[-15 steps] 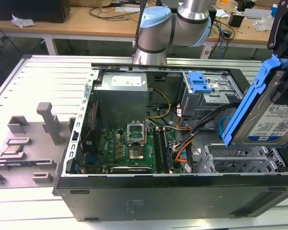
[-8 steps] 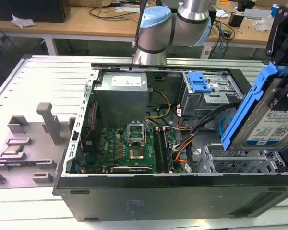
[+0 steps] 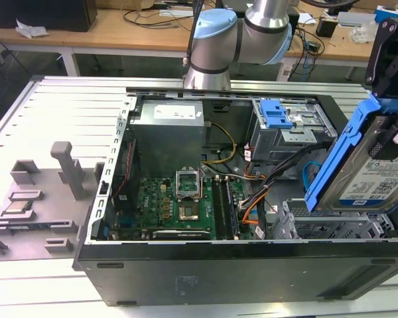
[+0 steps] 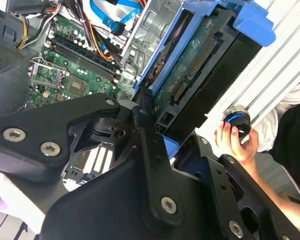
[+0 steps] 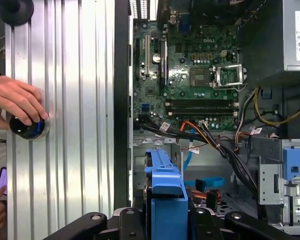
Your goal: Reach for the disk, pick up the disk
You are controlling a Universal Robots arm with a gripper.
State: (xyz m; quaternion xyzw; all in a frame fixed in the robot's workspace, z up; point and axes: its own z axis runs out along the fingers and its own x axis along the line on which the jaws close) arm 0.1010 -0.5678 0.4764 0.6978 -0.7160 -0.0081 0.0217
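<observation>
Above the open computer case, the one gripper is clamped on the one disk.

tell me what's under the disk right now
The disk hangs tilted in the jaws of the gripper, lifted above the computer case. Below it sit the metal drive cage and cables. The cage floor directly beneath is covered by the disk.

Lab, open computer case, cluttered workbench
</observation>
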